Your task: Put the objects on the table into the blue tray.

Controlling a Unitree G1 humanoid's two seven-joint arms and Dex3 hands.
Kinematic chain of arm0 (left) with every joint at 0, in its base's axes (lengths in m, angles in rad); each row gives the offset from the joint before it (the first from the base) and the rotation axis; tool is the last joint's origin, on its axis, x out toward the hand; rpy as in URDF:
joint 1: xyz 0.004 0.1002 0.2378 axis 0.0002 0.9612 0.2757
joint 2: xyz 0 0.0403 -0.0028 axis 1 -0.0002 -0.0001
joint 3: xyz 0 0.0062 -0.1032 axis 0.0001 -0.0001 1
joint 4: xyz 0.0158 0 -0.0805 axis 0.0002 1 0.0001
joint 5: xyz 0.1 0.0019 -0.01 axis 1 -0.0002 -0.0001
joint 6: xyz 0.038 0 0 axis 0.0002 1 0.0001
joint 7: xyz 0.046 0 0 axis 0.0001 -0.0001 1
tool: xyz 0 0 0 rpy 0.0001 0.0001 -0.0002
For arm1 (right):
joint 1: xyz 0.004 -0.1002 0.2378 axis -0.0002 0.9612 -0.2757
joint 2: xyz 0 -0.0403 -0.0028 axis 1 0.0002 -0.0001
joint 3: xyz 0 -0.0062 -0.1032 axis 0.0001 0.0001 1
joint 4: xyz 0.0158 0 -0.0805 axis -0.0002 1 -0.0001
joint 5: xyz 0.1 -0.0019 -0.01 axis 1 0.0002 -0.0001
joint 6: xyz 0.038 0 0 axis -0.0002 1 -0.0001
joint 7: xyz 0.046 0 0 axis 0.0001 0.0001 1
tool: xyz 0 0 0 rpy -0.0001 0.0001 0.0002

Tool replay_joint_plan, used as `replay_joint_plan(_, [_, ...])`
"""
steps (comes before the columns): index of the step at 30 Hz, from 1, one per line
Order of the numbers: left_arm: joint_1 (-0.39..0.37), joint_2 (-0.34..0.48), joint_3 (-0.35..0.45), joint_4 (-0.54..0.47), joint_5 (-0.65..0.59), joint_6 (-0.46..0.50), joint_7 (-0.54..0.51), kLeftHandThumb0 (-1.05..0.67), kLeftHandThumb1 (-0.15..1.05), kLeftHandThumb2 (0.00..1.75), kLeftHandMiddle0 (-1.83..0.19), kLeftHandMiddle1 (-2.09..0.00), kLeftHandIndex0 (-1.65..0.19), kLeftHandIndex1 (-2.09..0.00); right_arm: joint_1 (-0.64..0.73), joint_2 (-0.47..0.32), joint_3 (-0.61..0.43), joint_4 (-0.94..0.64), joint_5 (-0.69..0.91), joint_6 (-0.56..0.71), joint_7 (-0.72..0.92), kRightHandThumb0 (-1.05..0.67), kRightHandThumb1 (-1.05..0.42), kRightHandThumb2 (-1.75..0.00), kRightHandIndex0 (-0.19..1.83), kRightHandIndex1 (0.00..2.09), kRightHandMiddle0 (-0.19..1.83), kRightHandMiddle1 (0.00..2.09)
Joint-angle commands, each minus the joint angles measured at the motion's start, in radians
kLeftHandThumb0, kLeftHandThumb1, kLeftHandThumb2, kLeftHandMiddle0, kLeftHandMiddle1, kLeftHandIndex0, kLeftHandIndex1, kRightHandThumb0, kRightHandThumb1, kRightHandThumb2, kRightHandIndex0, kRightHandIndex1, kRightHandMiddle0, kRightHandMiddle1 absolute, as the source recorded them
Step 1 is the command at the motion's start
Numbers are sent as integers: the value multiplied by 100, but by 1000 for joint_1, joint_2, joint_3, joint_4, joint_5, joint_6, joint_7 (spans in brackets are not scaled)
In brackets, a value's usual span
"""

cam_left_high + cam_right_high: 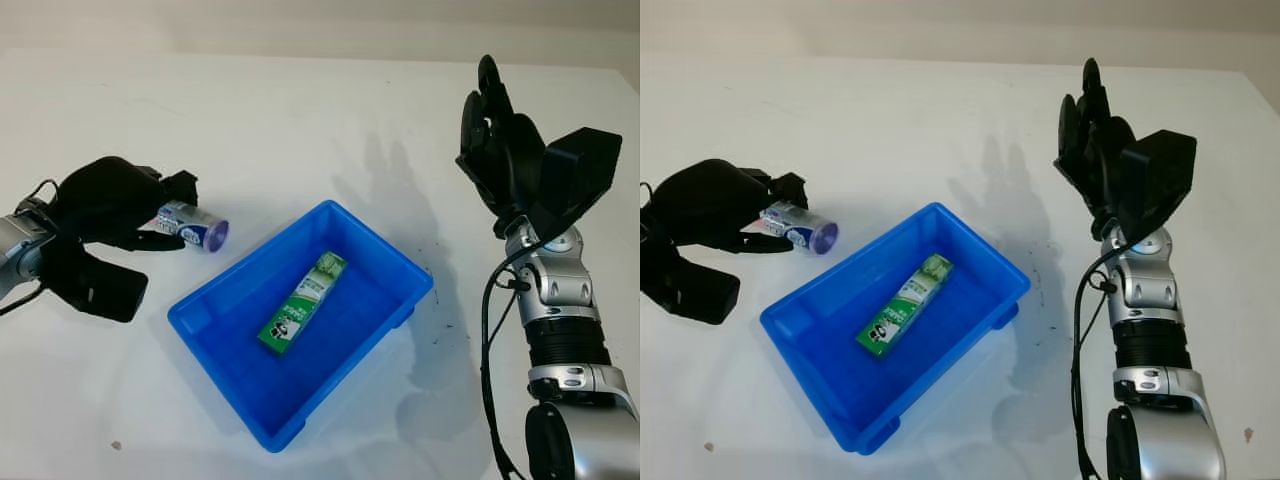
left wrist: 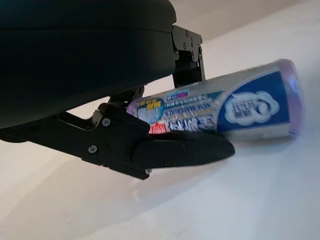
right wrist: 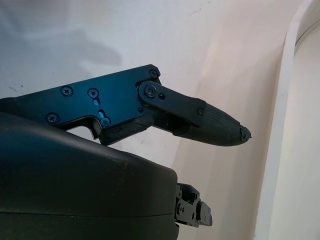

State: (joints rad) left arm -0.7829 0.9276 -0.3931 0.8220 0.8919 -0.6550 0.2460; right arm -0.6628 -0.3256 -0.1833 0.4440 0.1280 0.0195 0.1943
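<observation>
We see even, bright light on the matte white table (image 1: 300,120), where the raised black right hand (image 1: 497,130) casts a soft grey shadow. The glossy blue plastic tray (image 1: 390,262) shows mild glare along its rim, and our wrist views blur close up.

Green box (image 1: 302,301) in blue tray (image 1: 230,372); tube (image 1: 194,225) outside.

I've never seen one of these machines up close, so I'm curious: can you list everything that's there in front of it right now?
Table: one, white, under everything.
Tray: one, blue, middle of the table, set at an angle.
Green box: one, green and white, lying flat inside the tray.
Tube: one, white and blue with a purple end, left of the tray, in the left hand's grasp.
Left hand: one, black, at the table's left side, closed on the tube.
Right hand: one, black, open, raised to the right of the tray, holding nothing.
</observation>
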Motion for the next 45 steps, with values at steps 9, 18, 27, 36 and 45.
replay_joint_plan(9, [-40,-75,261,-292,-285,140,13,-51,105,52,-86,-209,-19,-209,9,3,-4,-11,12,16,3,-63,-105,-76,-19,0,-19,0])
replay_joint_plan(18, [40,-233,420,-874,-699,501,-300,-44,105,52,-107,-209,-29,-208,29,10,-1,-46,18,32,2,-61,-105,-76,-19,0,-19,0])
replay_joint_plan(27, [170,-193,328,-1344,-882,1042,-708,-44,105,49,-56,-209,-10,-209,35,19,1,-54,21,50,-3,-61,-105,-76,-19,0,-19,0])
replay_joint_plan(36, [151,-141,164,-1373,-716,1206,-884,-42,105,51,-119,-209,-46,-209,47,24,1,-72,17,54,-13,-63,-105,-74,-19,0,-19,0])
replay_joint_plan(45, [136,-47,59,-1327,-540,1028,-1094,-61,105,44,-7,-11,16,-35,57,30,3,-94,18,73,-23,-64,-105,-73,-19,0,-19,0])
